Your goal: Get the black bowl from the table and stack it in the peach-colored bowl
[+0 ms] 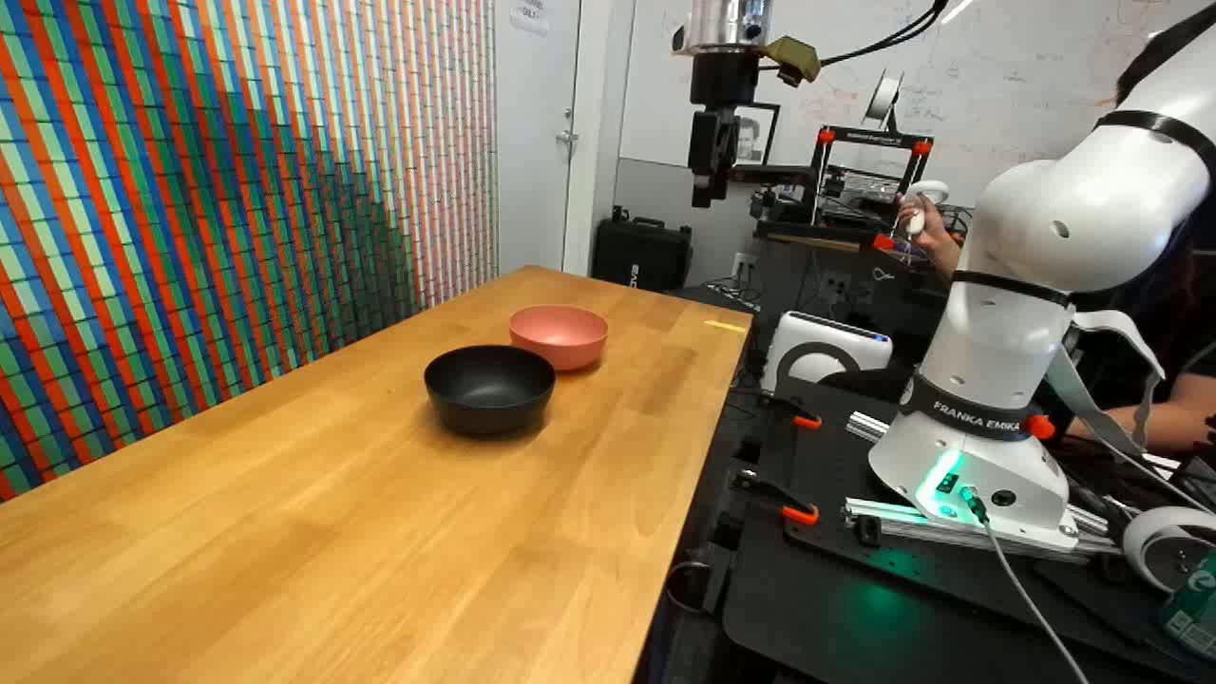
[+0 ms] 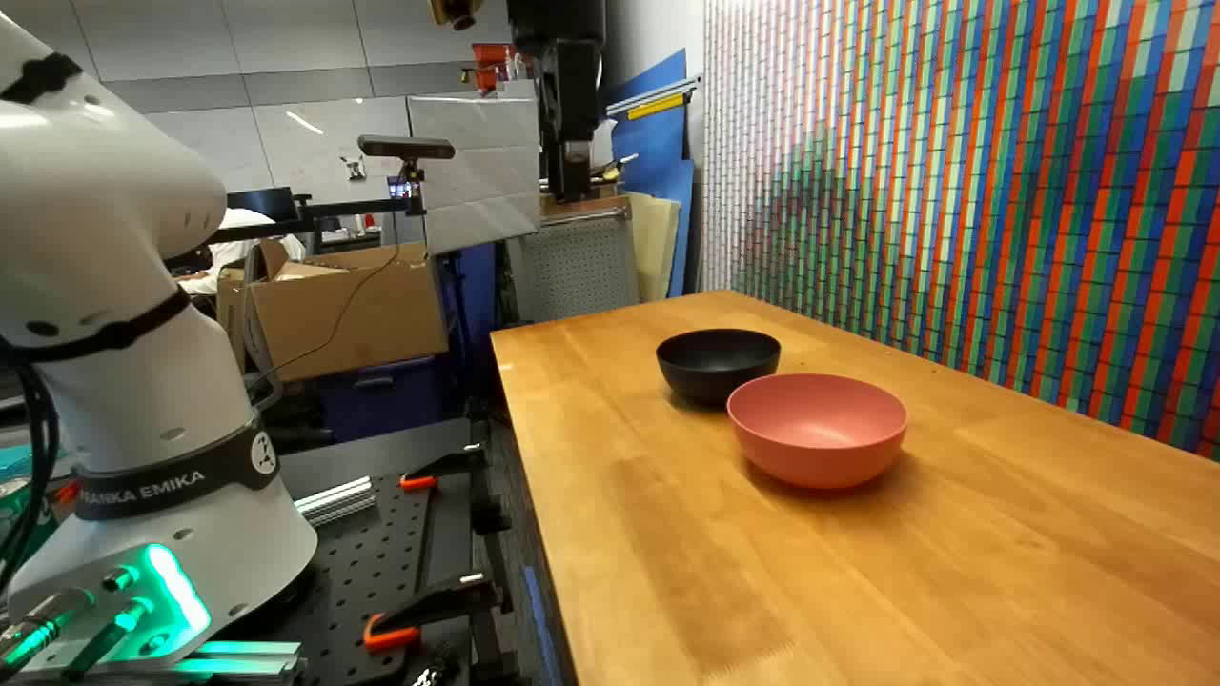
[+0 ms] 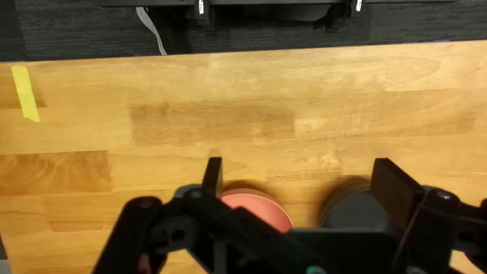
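One wooden tabletop [image 3: 213,125] carries one peach-colored bowl [image 3: 262,206] and, right of it in the wrist view, one black bowl [image 3: 354,212]. My one tool [image 3: 298,166] hangs higher, spread wide.

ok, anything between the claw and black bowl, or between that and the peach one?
Nothing visible: open air from the claw down to the black bowl, and just a strip of table between that and the peach-colored bowl.

In an exterior view, black bowl [image 1: 489,397] masks near-left side of peach-colored bowl [image 1: 565,334]. Wrist view: gripper [image 3: 298,171] hides much of both. Near end of table [image 1: 380,532] cut off in both exterior views. Person [image 1: 1183,413], right, largely behind robot arm [image 1: 997,342]. Whiteboard writing [image 1: 1016,76], far, too small to read.
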{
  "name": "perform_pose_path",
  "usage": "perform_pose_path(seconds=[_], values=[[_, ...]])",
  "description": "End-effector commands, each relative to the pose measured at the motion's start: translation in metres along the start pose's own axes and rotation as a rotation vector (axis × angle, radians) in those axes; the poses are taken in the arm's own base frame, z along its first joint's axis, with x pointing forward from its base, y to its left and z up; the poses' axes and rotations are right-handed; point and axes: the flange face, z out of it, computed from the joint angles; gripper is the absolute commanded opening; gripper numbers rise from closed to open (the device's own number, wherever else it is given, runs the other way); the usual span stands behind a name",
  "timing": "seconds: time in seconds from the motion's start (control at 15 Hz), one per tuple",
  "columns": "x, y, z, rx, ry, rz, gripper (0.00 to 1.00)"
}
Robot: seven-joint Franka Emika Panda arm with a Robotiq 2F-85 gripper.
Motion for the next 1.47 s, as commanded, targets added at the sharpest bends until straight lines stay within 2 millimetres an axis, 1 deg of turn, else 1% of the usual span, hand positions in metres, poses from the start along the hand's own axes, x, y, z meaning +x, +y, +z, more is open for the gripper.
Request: perform_pose_path(seconds=[0.0,0.47,0.53,0.6,0.73,0.87,0.93,1.07,1.2,1.27,1.4], values=[[0.0,0.0,-0.001,0.0,0.001,0.0,1.0],[0.001,0.0,-0.002,0.0,0.003,0.0,1.0],[0.004,0.002,-0.012,0.0,0.049,-0.011,1.0],[0.011,0.006,-0.028,0.012,0.136,0.018,1.0],[0.027,-0.001,-0.045,0.023,0.245,0.029,1.0],[0.046,-0.023,-0.05,0.03,0.367,0.031,1.0],[0.052,-0.035,-0.049,0.032,0.434,0.024,1.0],[0.061,-0.068,-0.036,0.027,0.511,-0.008,1.0],[0.068,-0.104,-0.012,0.034,0.538,-0.035,1.0],[0.071,-0.122,0.005,0.031,0.54,-0.051,1.0],[0.075,-0.151,0.038,0.015,0.536,-0.092,1.0]])
